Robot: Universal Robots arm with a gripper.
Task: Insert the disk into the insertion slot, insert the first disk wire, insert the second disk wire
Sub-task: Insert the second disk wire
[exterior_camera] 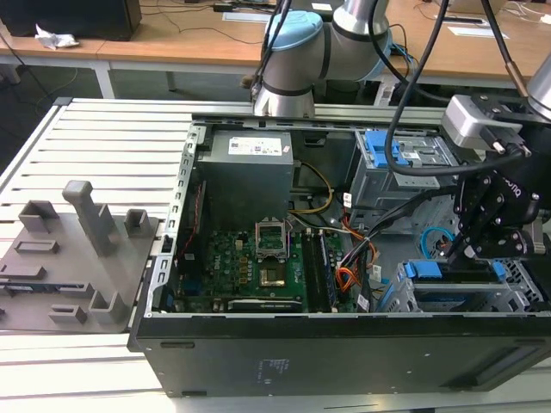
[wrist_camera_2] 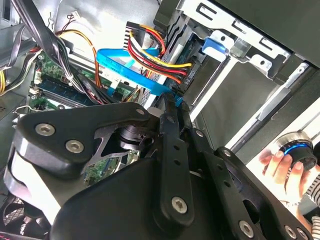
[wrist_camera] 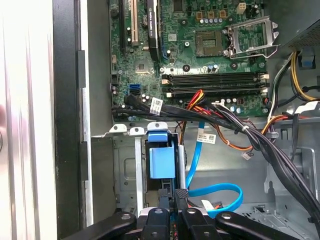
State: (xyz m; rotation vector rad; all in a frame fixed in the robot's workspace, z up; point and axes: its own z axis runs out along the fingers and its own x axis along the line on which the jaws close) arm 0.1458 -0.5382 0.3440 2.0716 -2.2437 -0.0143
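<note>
The disk sits in its bright blue carrier, pushed into the silver insertion slot at the case's corner on the exterior view's right. The first disk wire, a red, yellow and black bundle, ends in a dark plug against the disk's back edge. From the motherboard side the second disk wire, a light-blue flat cable, loops over to my fingertips. My gripper hangs just behind the disk, shut on that cable's dark connector end.
The open case holds a green motherboard, a grey power supply, a taller grey bay with a blue latch and thick black cable bundles. A grey fixture tray lies beside the case. A person's hand rests on a knob.
</note>
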